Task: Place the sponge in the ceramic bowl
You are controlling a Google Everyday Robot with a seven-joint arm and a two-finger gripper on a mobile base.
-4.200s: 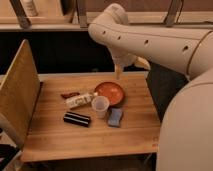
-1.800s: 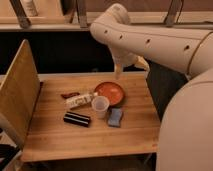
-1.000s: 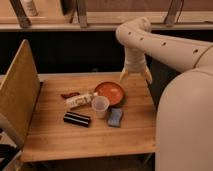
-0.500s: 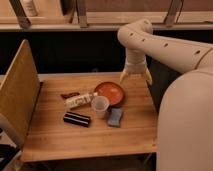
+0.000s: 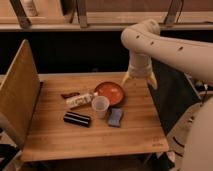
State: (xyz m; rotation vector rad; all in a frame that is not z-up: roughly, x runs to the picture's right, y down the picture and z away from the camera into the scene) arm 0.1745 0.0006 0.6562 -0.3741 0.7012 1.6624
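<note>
The blue-grey sponge (image 5: 115, 116) lies flat on the wooden table (image 5: 90, 137), just right of a whitish cup (image 5: 100, 106). Behind them sits the orange-red ceramic bowl (image 5: 110, 92), with nothing in it. My gripper (image 5: 138, 80) hangs from the white arm, to the right of the bowl and slightly behind it, above the table's back right part. Its two yellowish fingers are spread open and hold nothing. It is well clear of the sponge.
A black striped block (image 5: 77, 119) lies front left of the cup. A white packet (image 5: 80, 100) and a dark wrapper (image 5: 69, 94) lie left of the bowl. An upright wooden panel (image 5: 20, 95) bounds the table's left side. The table's right edge is near the gripper.
The arm has swung right, from above the bowl's back rim to the bowl's right side, and has dropped slightly. The objects on the table have not moved.
</note>
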